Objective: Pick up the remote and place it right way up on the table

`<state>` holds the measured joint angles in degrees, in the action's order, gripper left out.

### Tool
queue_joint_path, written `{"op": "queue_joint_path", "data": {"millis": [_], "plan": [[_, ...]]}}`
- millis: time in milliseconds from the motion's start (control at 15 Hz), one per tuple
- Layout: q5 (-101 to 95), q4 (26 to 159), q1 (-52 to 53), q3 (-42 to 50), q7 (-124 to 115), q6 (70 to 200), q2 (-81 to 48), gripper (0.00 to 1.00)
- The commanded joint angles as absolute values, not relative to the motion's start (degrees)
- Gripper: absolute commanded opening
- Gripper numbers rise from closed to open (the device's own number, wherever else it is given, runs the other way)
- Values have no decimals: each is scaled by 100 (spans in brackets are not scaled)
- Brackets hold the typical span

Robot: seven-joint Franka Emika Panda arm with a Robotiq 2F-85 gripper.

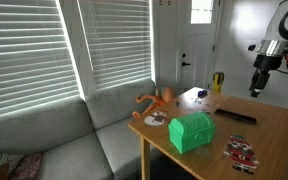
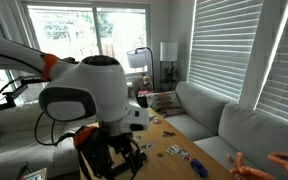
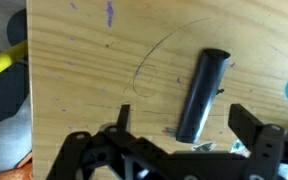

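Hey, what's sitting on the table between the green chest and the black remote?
Nothing. In an exterior view, only bare table separates the green chest from the remote.

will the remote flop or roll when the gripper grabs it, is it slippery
Probably stiff: the remote reads as a straight, slim black bar lying flat on the table. Unlikely to roll, given its flat shape. Its smooth-looking surface may slip, so the open gripper should likely close across its narrow width.
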<state>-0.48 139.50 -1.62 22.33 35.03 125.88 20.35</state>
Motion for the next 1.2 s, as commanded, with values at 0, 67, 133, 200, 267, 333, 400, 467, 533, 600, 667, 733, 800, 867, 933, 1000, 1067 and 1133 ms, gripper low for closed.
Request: {"op": "queue_joint_path", "data": {"millis": [0, 67, 133, 200, 267, 333, 400, 467, 533, 600, 667, 733, 800, 867, 933, 1000, 1067, 1133], "plan": [[39, 13942, -359, 2045, 3567, 12576, 2008, 100], [39, 13942, -359, 2045, 3567, 12576, 2008, 100], [39, 13942, -359, 2045, 3567, 12576, 2008, 100], [39, 13942, -359, 2045, 3567, 12576, 2008, 100], [4, 14020, -387, 1959, 3376, 12752, 2039, 100], [-3, 14094, -402, 1876, 3254, 12823, 2074, 100], [-49, 14189, -432, 1770, 3045, 12993, 2109, 100], [-22, 14268, -429, 1701, 2921, 13106, 2140, 100], [-8, 14339, -418, 1634, 2781, 13163, 2140, 100], [24, 14405, -395, 1588, 2682, 13213, 2136, 100], [129, 14439, -360, 1573, 2630, 13228, 2115, 100], [234, 14469, -324, 1572, 2631, 13228, 2083, 100], [336, 14479, -293, 1579, 2668, 13187, 2043, 100], [398, 14489, -299, 1578, 2656, 13163, 1997, 100], [514, 14488, -293, 1617, 2708, 13129, 1956, 100], [619, 14494, -301, 1663, 2769, 13150, 1925, 100], [751, 14505, -296, 1713, 2851, 13157, 1905, 100], [918, 14506, -278, 1784, 2985, 13137, 1894, 100]]}}
